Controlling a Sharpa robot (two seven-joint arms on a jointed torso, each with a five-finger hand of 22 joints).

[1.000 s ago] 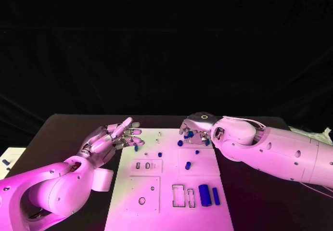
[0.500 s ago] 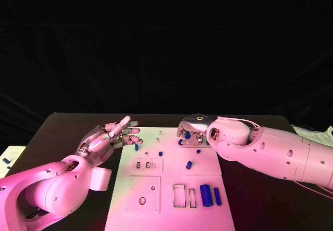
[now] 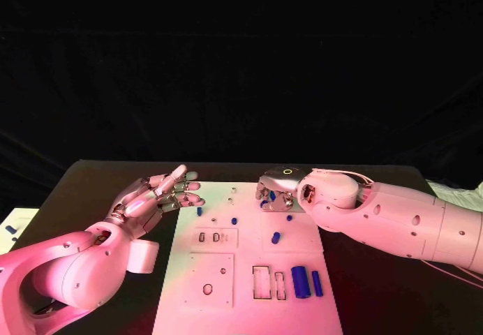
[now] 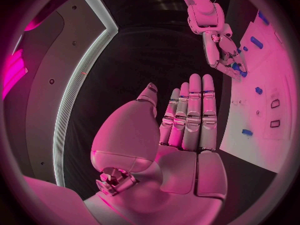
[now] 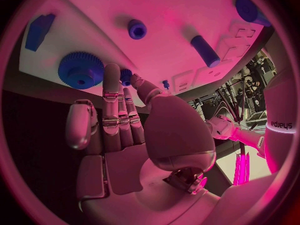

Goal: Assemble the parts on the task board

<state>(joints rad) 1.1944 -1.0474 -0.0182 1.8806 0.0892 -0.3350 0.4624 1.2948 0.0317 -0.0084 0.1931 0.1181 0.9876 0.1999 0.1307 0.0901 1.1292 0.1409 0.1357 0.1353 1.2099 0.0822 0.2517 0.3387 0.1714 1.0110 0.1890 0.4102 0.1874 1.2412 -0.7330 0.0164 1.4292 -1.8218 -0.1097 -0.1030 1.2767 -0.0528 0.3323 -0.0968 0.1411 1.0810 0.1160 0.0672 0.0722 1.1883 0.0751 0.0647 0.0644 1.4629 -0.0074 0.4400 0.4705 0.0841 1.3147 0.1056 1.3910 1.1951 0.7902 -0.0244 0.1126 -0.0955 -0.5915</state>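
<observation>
**Both hands at far end of board, small blue gear held in the right**

Counter: black, carries the white board lengthwise down the middle.

Right arm: comes in from 3 o'clock and ends over the board's far right corner. Right hand points down at the board, at about 12 o'clock from board centre. Wrist view: fingers bent, one curled apart from the others, thumb apart, a small blue gear between thumb and fingertips. Fingertips sit just beside a bigger blue gear. Contact with it: cannot tell.

Left arm: comes in from 8 o'clock. Left hand is raised beside the board's far left edge, at about 10 o'clock, palm open. Its fingers are straight and pressed together, thumb out to the side, empty.

Parts, large to small:
- Big blue cylinder lies at the board's near right, about 5 o'clock, with a thinner blue bar just beside it.
- Short blue peg near board centre.
- Small blue pegs further up, one near the left fingertips.
</observation>
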